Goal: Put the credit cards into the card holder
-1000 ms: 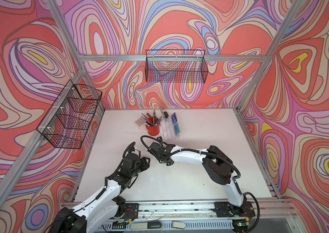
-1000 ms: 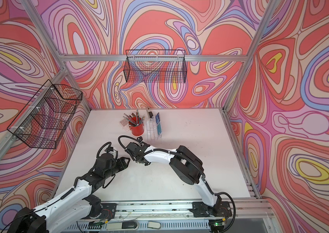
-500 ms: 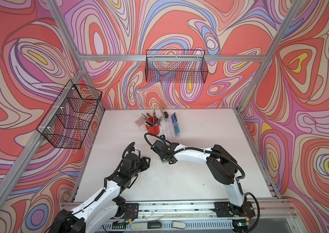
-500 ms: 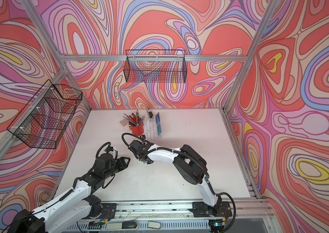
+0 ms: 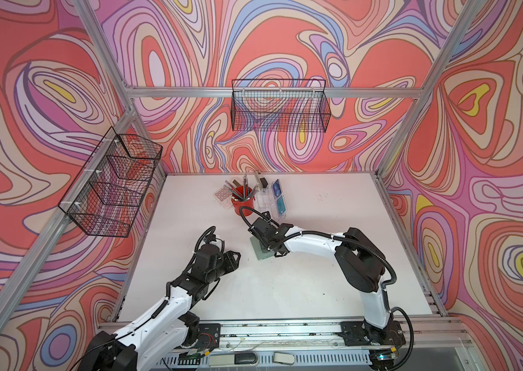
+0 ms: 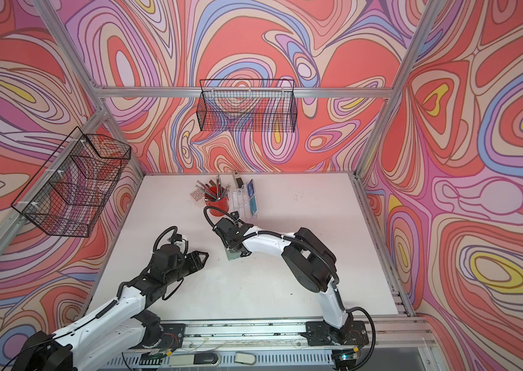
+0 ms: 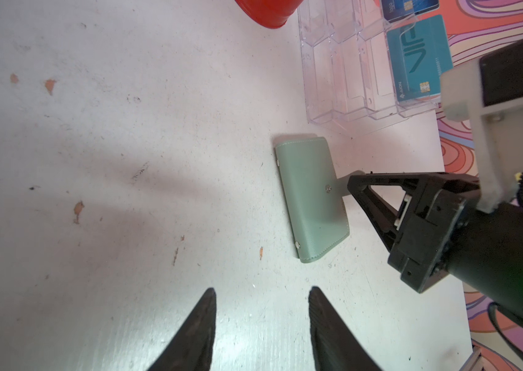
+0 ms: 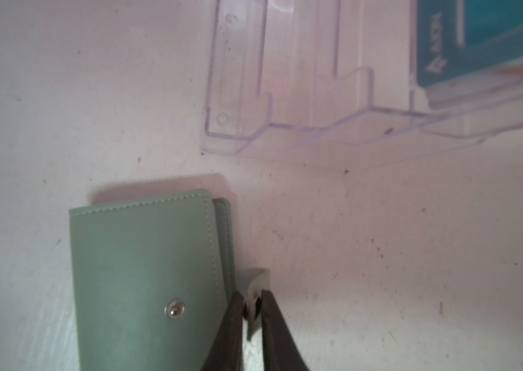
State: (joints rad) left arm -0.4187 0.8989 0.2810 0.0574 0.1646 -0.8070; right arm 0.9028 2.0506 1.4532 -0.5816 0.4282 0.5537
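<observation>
The sage-green card holder (image 7: 311, 199) lies closed on the white table, in both top views under the right wrist (image 5: 261, 253) (image 6: 233, 255). Its strap (image 8: 255, 279) is unsnapped and sticks out past the cover's edge; the snap stud (image 8: 174, 311) is bare. My right gripper (image 8: 252, 298) is shut on that strap, also visible in the left wrist view (image 7: 348, 184). My left gripper (image 7: 261, 290) hangs open and empty a short way to the left of the holder (image 5: 234, 257). A teal credit card (image 7: 419, 61) and a blue one (image 7: 409, 6) stand in the clear acrylic stand.
The clear acrylic stand (image 5: 268, 202) is just behind the card holder. A red cup of pens (image 5: 243, 205) and a small calculator (image 5: 222, 194) are beside it. Wire baskets hang on the left wall (image 5: 112, 183) and back wall (image 5: 279, 109).
My right wrist has shifted a little to the right, over the card holder. The left arm has hardly moved.
</observation>
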